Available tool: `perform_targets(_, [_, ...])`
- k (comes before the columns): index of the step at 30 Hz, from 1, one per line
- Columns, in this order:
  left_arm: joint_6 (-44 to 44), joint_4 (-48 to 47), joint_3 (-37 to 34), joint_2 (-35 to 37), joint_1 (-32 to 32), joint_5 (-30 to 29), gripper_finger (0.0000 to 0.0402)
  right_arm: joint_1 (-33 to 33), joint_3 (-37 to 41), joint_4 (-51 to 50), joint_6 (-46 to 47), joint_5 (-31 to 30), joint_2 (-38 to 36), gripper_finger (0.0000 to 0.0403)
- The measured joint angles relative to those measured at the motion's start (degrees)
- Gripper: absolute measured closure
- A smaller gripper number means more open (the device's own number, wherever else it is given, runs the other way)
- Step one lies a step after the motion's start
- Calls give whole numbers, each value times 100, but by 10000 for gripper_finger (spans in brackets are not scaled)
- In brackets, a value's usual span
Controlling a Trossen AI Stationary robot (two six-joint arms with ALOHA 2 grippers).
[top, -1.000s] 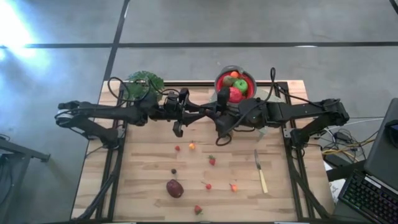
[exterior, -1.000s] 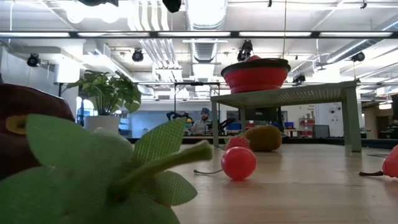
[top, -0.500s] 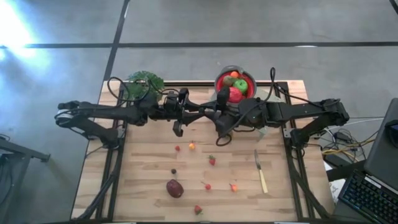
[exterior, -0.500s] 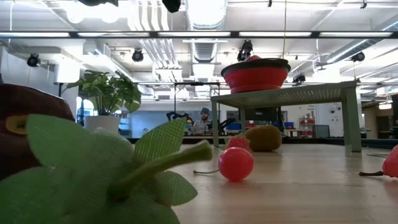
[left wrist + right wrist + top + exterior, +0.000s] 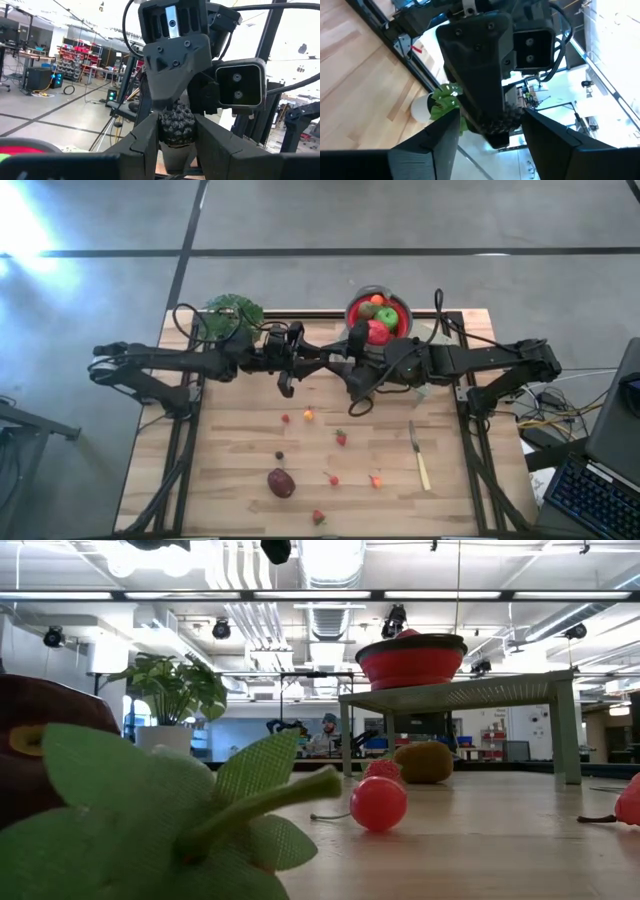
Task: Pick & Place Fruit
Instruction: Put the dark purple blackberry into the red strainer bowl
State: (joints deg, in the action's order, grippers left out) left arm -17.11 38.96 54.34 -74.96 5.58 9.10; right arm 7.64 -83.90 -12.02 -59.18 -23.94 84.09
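A small dark bumpy berry (image 5: 176, 125) hangs in the air over the table's far middle, with my left gripper (image 5: 322, 360) shut on it. My right gripper (image 5: 338, 362) faces it nose to nose from the right, open, its fingers (image 5: 439, 145) standing on either side of the berry (image 5: 499, 120) and of the left fingertips. More fruit lies on the wood: a maroon plum (image 5: 281, 482), strawberries (image 5: 341, 438) (image 5: 318, 517) and small red and orange pieces (image 5: 308, 415). A red bowl (image 5: 352, 308) at the far edge holds apples and other fruit. My left gripper pinches the dark berry by its two sides (image 5: 165, 127) between its two fingers. The fingers reach roughly level, from the table's left. The berry is lifted well clear of the table.
The bowl (image 5: 410, 662) stands on a grey raised stand (image 5: 460, 692), with a kiwi (image 5: 425, 762) under it. A potted plant (image 5: 235, 310) is at the far left, and a knife (image 5: 419, 455) lies at the right. A red cherry (image 5: 378, 803) rests mid-table.
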Motion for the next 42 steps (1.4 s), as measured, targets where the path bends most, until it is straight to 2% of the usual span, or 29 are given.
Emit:
perform_targets(7, [-143,-75,-3,0,0,4,284,0,0,134,5,0,2,210])
perform_targets(23, [-49,-39,-2,0,-2,-104,284,0,0,78,23,-8,9,289])
perform_targets(34, [-196,-55,-3,0,33,-109,282,-4,0,40,72,-26,7,277])
perform_targets(38, [-71,-183,3,12,34,-126,249,-2,0,-2,326,-25,4,290])
perform_targets(42, [244,-347,5,27,37,-188,181,-1,2,-74,643,-260,2,289])
